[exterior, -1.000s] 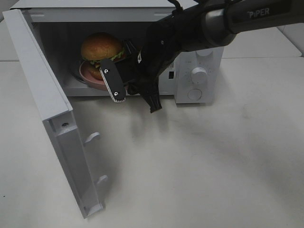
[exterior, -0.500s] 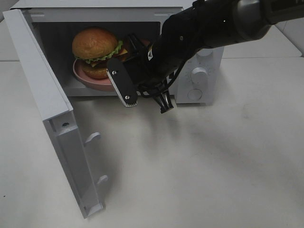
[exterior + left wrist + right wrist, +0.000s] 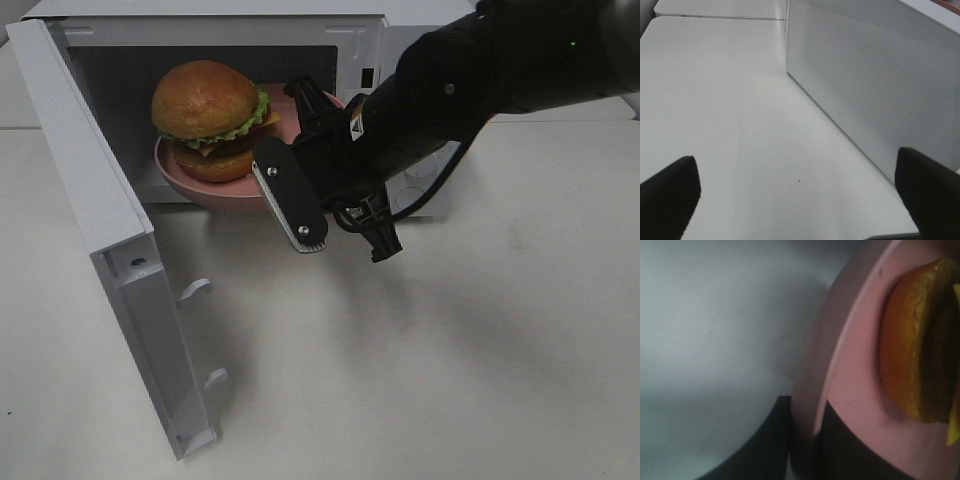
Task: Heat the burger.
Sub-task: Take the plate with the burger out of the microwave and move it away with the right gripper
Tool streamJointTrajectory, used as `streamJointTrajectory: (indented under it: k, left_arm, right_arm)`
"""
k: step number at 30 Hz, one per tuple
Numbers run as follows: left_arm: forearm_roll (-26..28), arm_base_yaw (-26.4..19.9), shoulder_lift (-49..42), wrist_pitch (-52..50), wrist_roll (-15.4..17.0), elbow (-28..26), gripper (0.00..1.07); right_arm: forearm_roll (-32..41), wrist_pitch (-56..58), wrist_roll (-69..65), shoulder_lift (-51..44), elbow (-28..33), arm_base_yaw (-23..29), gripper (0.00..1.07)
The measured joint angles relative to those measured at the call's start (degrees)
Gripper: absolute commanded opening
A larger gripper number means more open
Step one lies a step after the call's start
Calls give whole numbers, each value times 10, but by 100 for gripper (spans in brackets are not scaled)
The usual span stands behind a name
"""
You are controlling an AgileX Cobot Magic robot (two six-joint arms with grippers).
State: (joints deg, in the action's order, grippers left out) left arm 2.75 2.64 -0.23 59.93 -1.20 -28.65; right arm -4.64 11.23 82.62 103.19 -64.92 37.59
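Observation:
The burger (image 3: 208,105), a glossy bun with green lettuce, rests on a round pink plate (image 3: 200,182) in the mouth of the open white microwave (image 3: 200,10). My right gripper (image 3: 308,108) is shut on the plate's right rim. In the right wrist view its dark fingers (image 3: 771,445) pinch the pink plate (image 3: 860,405) edge, with the burger (image 3: 905,345) just beyond my right gripper (image 3: 804,415). The left gripper (image 3: 795,175) stands open over bare table beside the microwave's perforated white panel (image 3: 880,90); it does not show in the exterior high view.
The microwave door (image 3: 100,210) swings wide open to the left, reaching toward the table's front. The right arm (image 3: 480,80) crosses in front of the microwave's control knobs. Pale tabletop (image 3: 450,350) spreads in front and to the right.
The plate with the burger has slid toward the front of the microwave opening. The right arm holding it has shifted right and toward the front. The left gripper stays open.

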Motion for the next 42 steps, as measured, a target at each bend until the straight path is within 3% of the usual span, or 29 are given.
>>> streamJointTrajectory:
  k: [29, 42]
  left_arm:
    - [0, 0, 0, 0, 0, 0, 98]
    - [0, 0, 0, 0, 0, 0, 98]
  right_arm:
    - [21, -5, -32, -246, 229, -2, 0]
    - [21, 84, -34, -390, 301, -3, 0]
